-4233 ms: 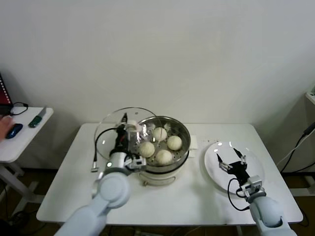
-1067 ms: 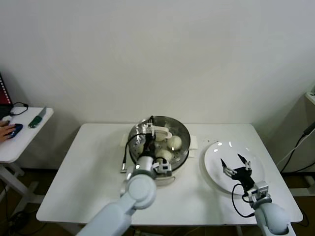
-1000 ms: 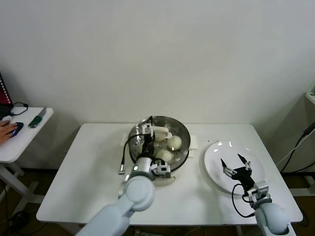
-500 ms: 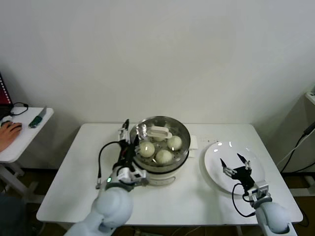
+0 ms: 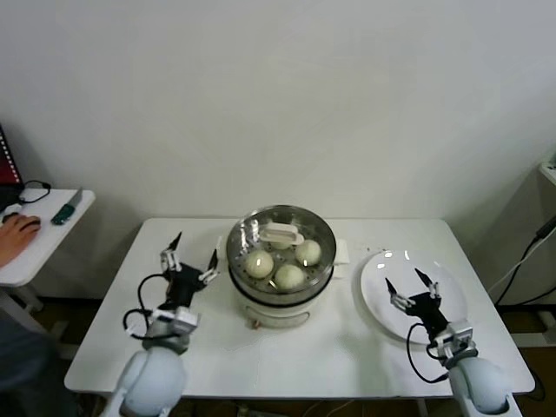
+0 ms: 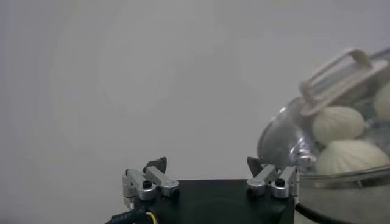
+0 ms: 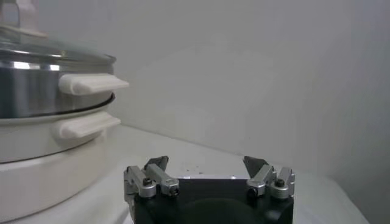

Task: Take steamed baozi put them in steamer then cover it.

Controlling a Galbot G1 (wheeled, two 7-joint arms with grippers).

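The steamer (image 5: 280,291) stands mid-table with the glass cover (image 5: 246,240) lying on it, white handle (image 5: 280,234) up. Baozi (image 5: 259,263) show through the glass; three are plain, and a fourth cannot be made out under the handle. My left gripper (image 5: 188,259) is open and empty, just left of the steamer and apart from it. In the left wrist view my left gripper (image 6: 207,165) is open, with the cover handle (image 6: 332,79) and baozi (image 6: 338,123) beside it. My right gripper (image 5: 412,291) is open and empty above the white plate (image 5: 382,265). In the right wrist view it (image 7: 206,163) faces the wall, with the steamer (image 7: 42,79) off to the left.
The white plate lies bare at the table's right. A side table (image 5: 35,248) at the far left carries a person's hand (image 5: 13,230) and small items. The steamer's side handle (image 7: 91,83) and the pot base (image 7: 42,158) jut toward my right gripper.
My left gripper has let go of the cover handle and drawn back left, off the steamer. The cover now rests on the steamer. My right gripper has hardly moved.
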